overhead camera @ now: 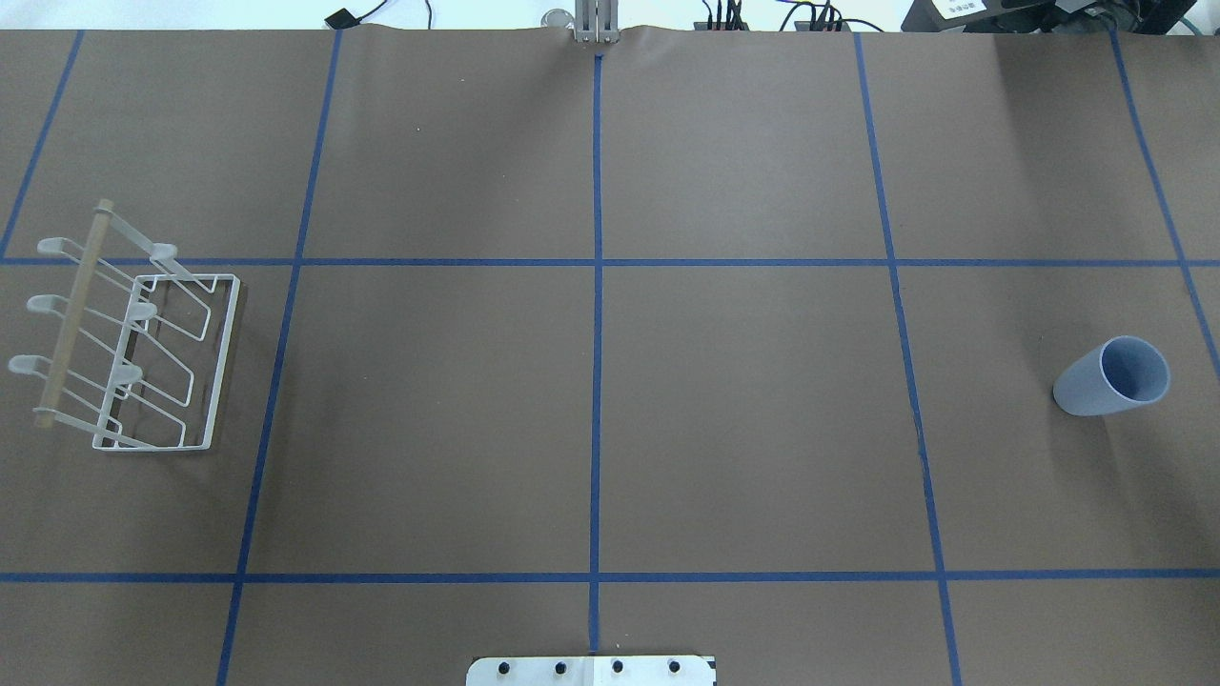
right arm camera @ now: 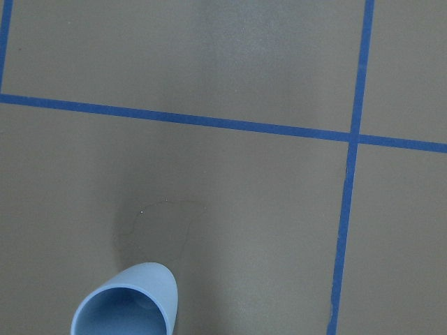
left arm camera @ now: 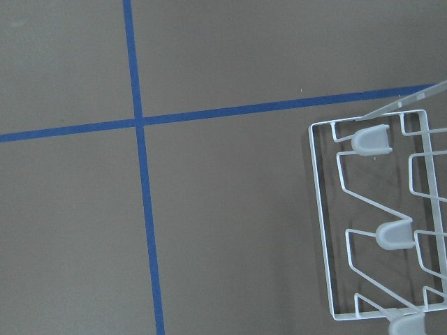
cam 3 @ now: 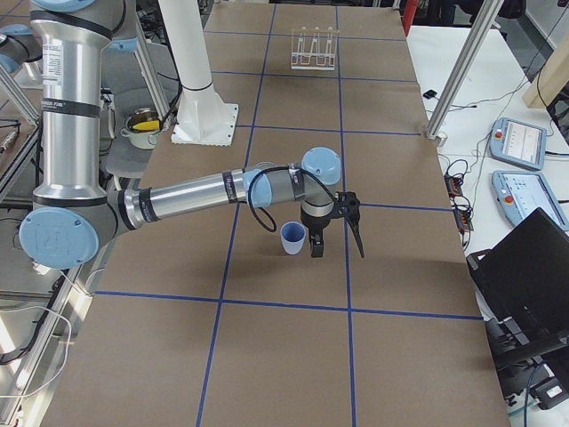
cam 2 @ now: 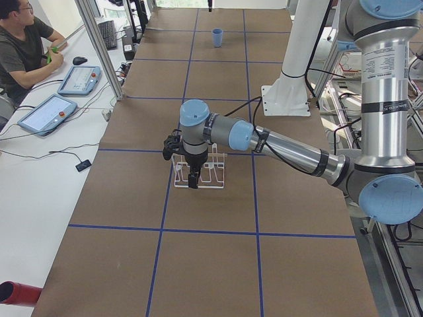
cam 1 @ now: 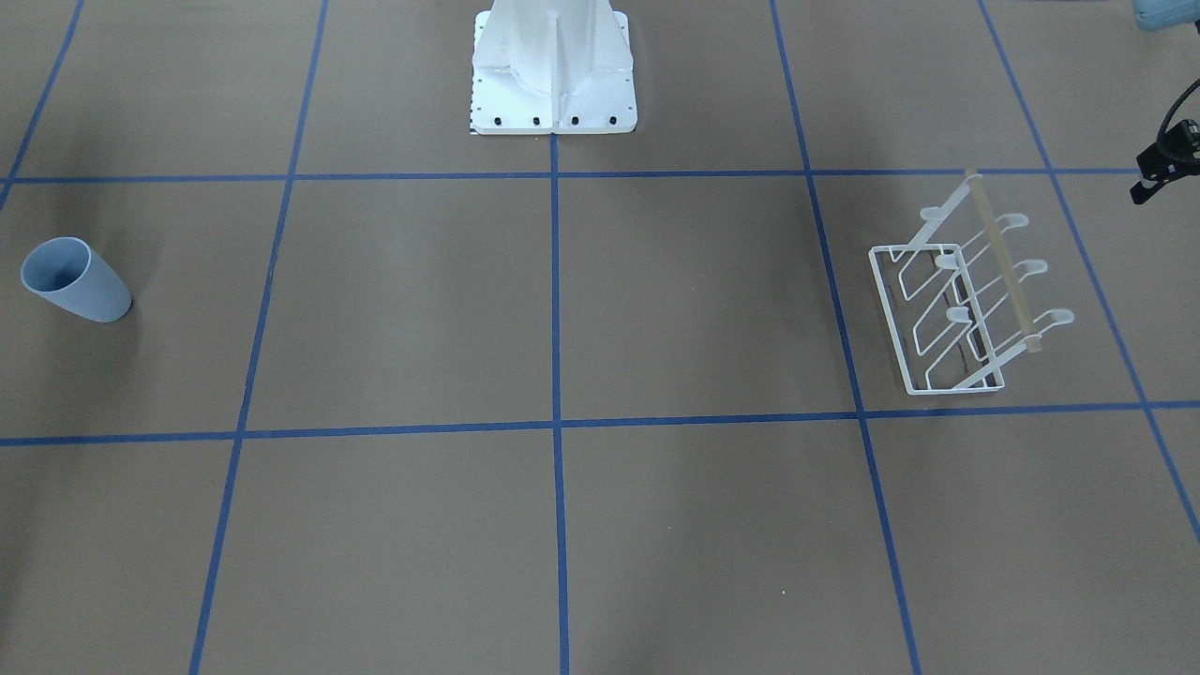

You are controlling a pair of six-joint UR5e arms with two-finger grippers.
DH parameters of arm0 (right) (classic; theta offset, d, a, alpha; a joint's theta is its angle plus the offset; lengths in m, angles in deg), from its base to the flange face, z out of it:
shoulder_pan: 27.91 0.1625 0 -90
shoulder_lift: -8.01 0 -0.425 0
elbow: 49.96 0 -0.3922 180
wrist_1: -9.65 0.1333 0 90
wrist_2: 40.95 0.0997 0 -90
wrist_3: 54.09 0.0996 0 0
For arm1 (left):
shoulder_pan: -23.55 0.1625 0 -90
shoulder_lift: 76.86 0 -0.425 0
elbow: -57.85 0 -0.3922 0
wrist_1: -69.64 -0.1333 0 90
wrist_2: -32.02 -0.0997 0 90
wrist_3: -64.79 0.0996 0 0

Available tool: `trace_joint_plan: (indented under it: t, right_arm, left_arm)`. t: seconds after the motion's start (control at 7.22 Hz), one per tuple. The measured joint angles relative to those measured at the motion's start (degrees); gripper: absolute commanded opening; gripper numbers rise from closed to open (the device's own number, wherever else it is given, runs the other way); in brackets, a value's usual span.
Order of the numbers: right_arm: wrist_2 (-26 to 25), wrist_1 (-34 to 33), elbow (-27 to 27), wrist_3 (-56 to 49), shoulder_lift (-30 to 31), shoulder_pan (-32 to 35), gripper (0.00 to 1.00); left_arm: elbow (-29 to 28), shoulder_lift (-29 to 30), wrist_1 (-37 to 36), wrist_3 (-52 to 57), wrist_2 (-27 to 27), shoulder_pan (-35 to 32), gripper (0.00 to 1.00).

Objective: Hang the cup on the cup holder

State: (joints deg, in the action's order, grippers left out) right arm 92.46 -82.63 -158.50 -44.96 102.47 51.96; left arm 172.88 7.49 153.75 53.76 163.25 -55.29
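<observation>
Cup: the light blue cup is standing upright, mouth up, on the brown table at the robot's right end; it is not yet hanging on any prong.
Cup holder: the white wire cup holder is sitting at the robot's left end, well apart from the cup.
Right gripper: the right gripper is hanging fingers-down just beside the cup; whether its fingers are apart or together cannot be told.
Left gripper: the left gripper is hanging over the cup holder; its finger spacing cannot be told either.
Pedestal: the white pedestal is standing midway along the table's robot side.
</observation>
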Motion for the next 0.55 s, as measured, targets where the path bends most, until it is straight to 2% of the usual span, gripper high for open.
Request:
trace_joint_plan:
  t: [0.55]
  right_arm:
    - [-0.11, 0.0, 0.11, 0.05, -0.2, -0.18, 1.0]
  left_arm:
    - [0.08, 0.0, 0.02, -0.03, 0.37, 0.0, 0.98]
